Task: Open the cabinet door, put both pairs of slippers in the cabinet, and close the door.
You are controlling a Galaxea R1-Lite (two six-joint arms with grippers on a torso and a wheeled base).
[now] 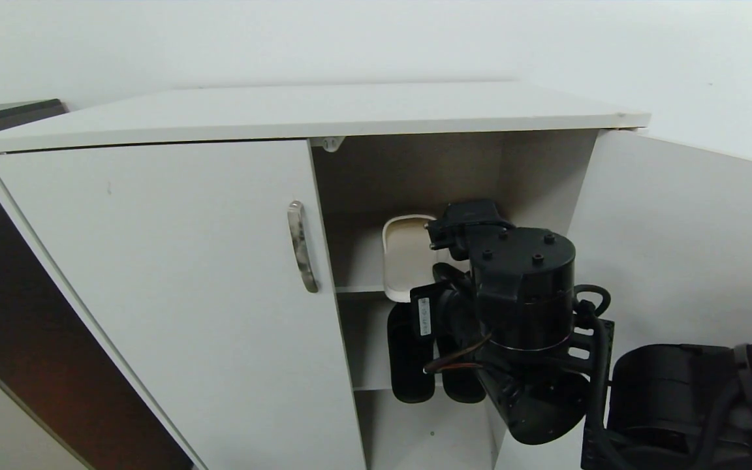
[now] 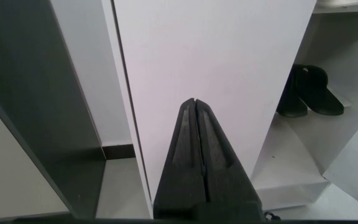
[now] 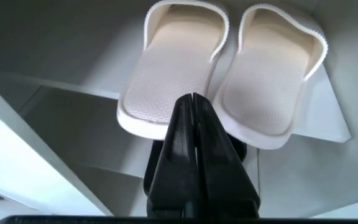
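Both pairs are found inside the cabinet (image 1: 311, 111). The white slippers (image 3: 173, 74) lie on the upper shelf (image 3: 335, 121), near ends overhanging its front edge; the black slippers (image 1: 410, 356) lie on the lower shelf (image 2: 284, 140). They are judged light and pliable, best gripped at the sole rim. The right claw (image 3: 194, 99) is closed tight, holding nothing, just before the white pair. The left claw (image 2: 194, 104) is likewise closed, facing the closed left door (image 1: 173, 274). The right door (image 1: 676, 248) stands wide, and the opening is crowded by the right arm (image 1: 523, 287).

A plain white wall (image 1: 376, 39) (evenly lit) is seen behind; a dark brown panel (image 1: 30, 313) is set at the left, with grey floor (image 2: 120, 190) shown beside it.
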